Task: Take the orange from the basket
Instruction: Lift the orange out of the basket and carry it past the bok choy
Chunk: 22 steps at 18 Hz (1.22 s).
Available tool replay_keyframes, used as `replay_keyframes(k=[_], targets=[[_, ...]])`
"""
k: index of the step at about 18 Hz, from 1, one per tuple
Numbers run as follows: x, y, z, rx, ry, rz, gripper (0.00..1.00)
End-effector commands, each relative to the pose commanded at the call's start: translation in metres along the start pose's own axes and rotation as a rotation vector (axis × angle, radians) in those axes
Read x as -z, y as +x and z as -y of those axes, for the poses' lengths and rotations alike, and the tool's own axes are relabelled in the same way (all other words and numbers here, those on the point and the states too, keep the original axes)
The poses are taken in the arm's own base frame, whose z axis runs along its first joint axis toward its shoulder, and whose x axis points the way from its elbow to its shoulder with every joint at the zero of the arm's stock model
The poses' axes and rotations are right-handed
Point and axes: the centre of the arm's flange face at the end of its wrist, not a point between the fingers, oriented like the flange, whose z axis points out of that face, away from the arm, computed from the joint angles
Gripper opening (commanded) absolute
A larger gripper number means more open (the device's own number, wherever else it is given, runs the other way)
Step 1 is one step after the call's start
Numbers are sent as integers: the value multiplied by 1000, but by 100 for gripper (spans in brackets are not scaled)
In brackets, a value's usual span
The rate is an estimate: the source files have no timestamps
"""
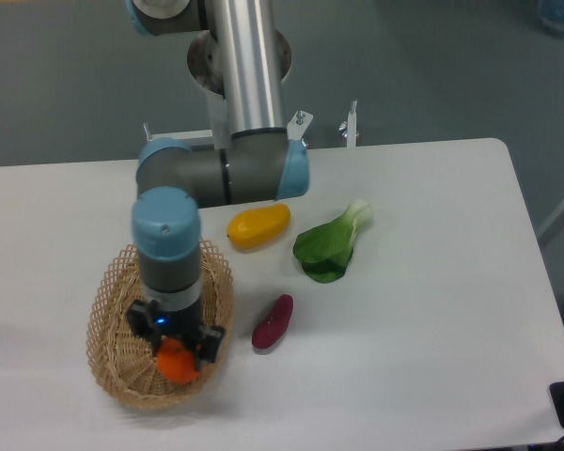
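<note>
The robot arm's pincer (180, 355) reached down into the wicker basket (108, 291) on the white bench (432, 329), at the orange (176, 364) (a small, bright, glossy fruit, partly hidden beneath the tool). Whether the jaws had closed on it could not be told. A clean lift probably called for a centred grip and a straight rise clear of the lattice rim.

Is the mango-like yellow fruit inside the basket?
No, the yellow fruit lies on the table, outside the basket.
</note>
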Motion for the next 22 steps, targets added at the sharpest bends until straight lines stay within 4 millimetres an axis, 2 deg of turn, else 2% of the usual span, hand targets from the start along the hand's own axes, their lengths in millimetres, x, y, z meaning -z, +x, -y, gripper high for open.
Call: replay_keyframes(k=[6,11,15,22], targets=[[30,-77,-36,43,-21,28,22],[54,-128,-61,24,-15,78,24],[59,-157,-80,-5,-44,116,28],[59,-184,-99,-105,-109,162,29]])
